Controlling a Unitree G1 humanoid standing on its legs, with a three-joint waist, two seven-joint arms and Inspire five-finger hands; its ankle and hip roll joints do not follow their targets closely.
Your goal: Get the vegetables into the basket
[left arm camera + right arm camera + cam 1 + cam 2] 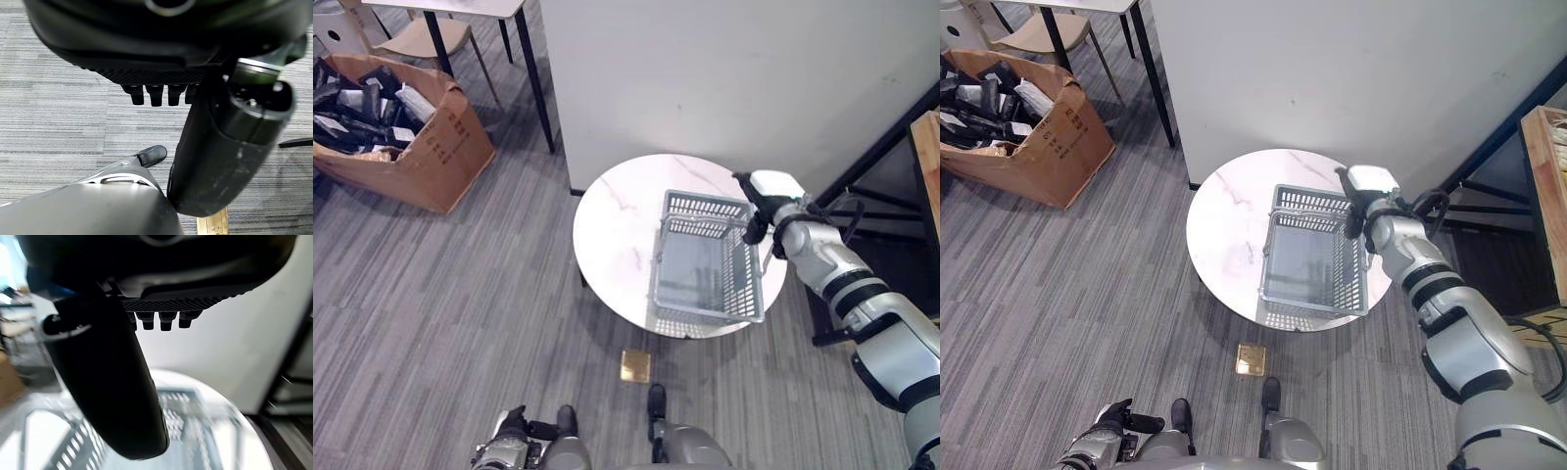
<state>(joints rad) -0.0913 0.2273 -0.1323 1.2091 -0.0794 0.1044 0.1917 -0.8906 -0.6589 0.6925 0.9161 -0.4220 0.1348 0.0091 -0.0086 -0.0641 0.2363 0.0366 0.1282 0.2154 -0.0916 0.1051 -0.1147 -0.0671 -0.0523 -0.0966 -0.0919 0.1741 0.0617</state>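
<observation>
Left eye view: I see the grey basket (708, 257) on the round marble table (617, 225), my right hand (756, 217) at its far right corner; no vegetables visible. Right wrist view: its fingers (161, 319) reach nearly sideways over the basket, holding nothing. Left wrist view: left hand (161, 93) relaxed, empty, over carpet (58, 117).

Grey plastic basket (710, 257) on round white marble table (617, 225); brown cardboard box (406, 127) well left, behind.
</observation>
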